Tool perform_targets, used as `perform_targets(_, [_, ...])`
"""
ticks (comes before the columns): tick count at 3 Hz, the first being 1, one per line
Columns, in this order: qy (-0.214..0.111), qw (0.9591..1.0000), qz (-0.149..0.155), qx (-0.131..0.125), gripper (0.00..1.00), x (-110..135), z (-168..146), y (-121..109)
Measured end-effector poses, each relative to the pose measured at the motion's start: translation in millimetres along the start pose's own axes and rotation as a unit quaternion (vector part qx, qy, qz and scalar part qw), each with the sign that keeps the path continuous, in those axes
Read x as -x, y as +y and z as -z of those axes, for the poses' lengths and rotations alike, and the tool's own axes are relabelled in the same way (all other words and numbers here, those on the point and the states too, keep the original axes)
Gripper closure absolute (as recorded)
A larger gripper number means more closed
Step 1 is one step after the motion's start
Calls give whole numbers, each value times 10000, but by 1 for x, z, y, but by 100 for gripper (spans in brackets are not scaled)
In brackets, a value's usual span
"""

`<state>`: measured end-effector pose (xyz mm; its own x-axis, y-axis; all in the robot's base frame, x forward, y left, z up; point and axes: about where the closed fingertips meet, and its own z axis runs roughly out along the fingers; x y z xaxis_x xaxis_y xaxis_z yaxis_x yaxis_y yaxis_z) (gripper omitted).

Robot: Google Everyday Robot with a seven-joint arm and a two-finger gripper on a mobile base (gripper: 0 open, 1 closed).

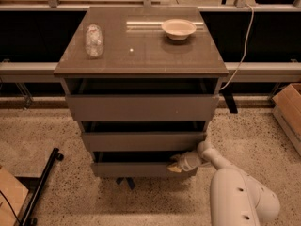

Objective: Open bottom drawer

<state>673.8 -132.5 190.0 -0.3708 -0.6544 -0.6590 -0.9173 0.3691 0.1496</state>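
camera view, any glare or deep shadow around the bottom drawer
Camera view: glare streaks the cabinet top by the bowl; the gap above the drawer lies in deep shadow; the gripper, at that drawer's right end, is warmly lit.

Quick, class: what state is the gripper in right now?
Gripper: at the upper right corner of the bottom drawer; open or closed cannot be told.
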Motion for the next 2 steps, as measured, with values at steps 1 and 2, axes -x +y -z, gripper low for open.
perform_targets(1, [0, 10000, 0, 1, 94, 0, 0, 0])
perform_targets(2, [-41, 9998, 101, 164, 100, 2, 11, 24])
